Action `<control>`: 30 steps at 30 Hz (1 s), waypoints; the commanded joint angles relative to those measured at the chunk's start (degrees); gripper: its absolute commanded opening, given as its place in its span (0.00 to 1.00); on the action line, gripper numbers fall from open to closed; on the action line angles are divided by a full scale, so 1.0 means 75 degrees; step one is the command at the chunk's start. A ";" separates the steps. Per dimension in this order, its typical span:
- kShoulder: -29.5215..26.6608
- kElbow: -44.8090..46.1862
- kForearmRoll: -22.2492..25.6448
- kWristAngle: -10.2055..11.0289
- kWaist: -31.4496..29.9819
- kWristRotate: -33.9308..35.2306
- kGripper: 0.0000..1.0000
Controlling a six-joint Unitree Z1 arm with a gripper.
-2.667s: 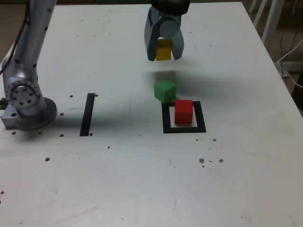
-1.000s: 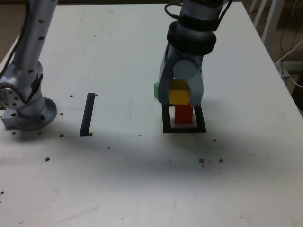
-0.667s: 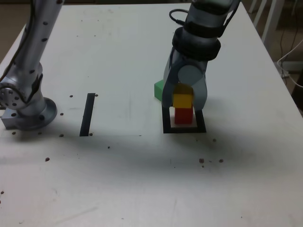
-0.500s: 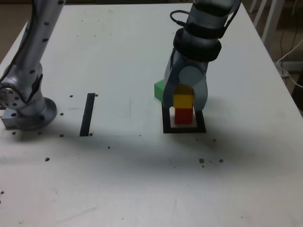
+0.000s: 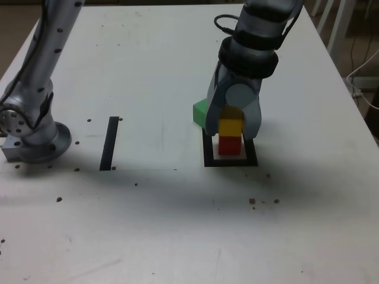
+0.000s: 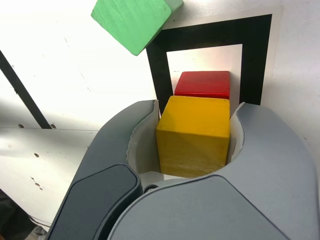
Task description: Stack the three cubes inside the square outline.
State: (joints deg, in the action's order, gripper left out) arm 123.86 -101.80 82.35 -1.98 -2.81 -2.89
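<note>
My gripper (image 5: 231, 128) (image 6: 195, 135) is shut on the yellow cube (image 5: 230, 127) (image 6: 194, 135). It holds that cube directly over the red cube (image 5: 230, 145) (image 6: 203, 84); whether the two touch I cannot tell. The red cube stands inside the square outline (image 5: 208, 161) (image 6: 160, 70) of black tape. The green cube (image 5: 201, 112) (image 6: 133, 21) rests on the table just outside the outline's far corner, on the exterior view's left, half hidden behind my fingers.
A straight black tape strip (image 5: 109, 142) lies on the white table (image 5: 177, 225) at the exterior view's left. The arm's base (image 5: 32, 133) stands further left. Small dark specks dot the tabletop. Chair legs and a cable show past the right edge.
The gripper carried the yellow cube from the far side of the table to above the red cube. Over the last second it sank slightly lower onto it.
</note>
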 commanded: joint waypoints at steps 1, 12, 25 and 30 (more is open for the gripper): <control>0.0044 0.0013 -0.0064 -0.0020 0.0011 -0.0044 0.44; 0.0044 0.0159 -0.0175 -0.0094 0.0013 -0.0143 0.91; -0.0283 0.0141 -0.0047 0.0240 0.0210 -0.0143 0.98; -0.0727 0.0025 0.0166 0.0601 0.0466 -0.0143 0.99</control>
State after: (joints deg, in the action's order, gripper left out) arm 119.50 -101.37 83.13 2.06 0.13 -3.88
